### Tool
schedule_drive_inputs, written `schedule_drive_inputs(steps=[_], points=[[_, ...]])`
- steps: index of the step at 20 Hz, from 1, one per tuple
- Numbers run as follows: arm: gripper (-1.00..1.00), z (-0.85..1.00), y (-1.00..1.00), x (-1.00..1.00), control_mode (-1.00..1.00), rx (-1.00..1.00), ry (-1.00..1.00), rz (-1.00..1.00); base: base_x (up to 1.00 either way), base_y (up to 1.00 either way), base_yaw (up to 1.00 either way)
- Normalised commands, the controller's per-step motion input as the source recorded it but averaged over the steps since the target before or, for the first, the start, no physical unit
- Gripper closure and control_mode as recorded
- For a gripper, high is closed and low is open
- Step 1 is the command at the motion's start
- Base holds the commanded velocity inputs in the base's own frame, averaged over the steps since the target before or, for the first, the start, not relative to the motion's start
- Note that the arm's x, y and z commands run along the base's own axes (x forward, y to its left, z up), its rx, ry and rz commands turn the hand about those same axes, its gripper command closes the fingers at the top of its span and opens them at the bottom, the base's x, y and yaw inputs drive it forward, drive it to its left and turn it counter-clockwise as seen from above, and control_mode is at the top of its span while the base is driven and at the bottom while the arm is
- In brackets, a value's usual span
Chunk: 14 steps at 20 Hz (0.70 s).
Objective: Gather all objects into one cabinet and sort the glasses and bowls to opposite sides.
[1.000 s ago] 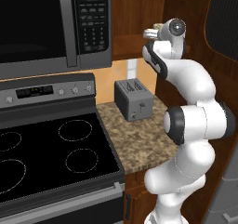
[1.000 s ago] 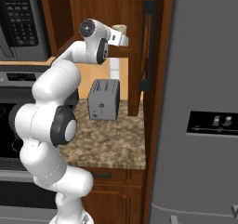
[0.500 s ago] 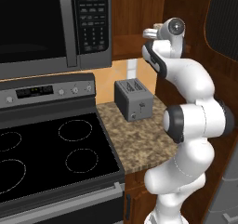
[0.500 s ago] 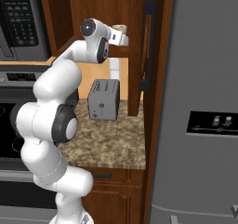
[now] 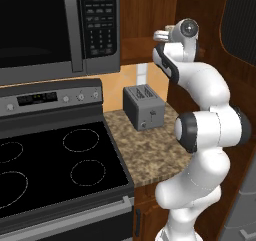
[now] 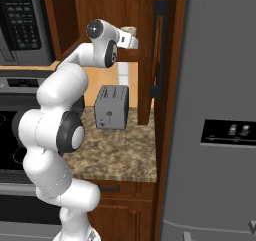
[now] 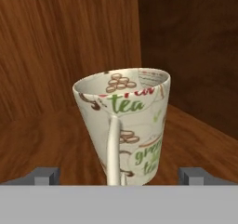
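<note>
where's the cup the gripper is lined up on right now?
In the hand view the printed cup stands upright on the wooden cabinet shelf, centred between the open gripper's fingertips. In the right base view it sits just past the hand, above the toaster.

The cup (image 7: 128,125) carries print: "tea" in green near its rim, and lower down "green" with "te" under it, cut off at the edge. The microwave (image 5: 55,30) keypad and the oven (image 5: 50,97) display bear marks too small to read.
</note>
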Motion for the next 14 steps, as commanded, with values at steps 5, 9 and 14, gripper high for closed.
schedule_drive_inputs(steps=[5, 9, 14], points=[[1.00, 0.00, 0.00, 0.00, -1.00, 0.00, 0.00, 0.00, 0.00, 0.00, 0.00], [1.00, 0.00, 0.00, 0.00, -1.00, 0.00, 0.00, 0.00, 0.00, 0.00, 0.00], [1.00, 0.00, 0.00, 0.00, -1.00, 0.00, 0.00, 0.00, 0.00, 0.00, 0.00]])
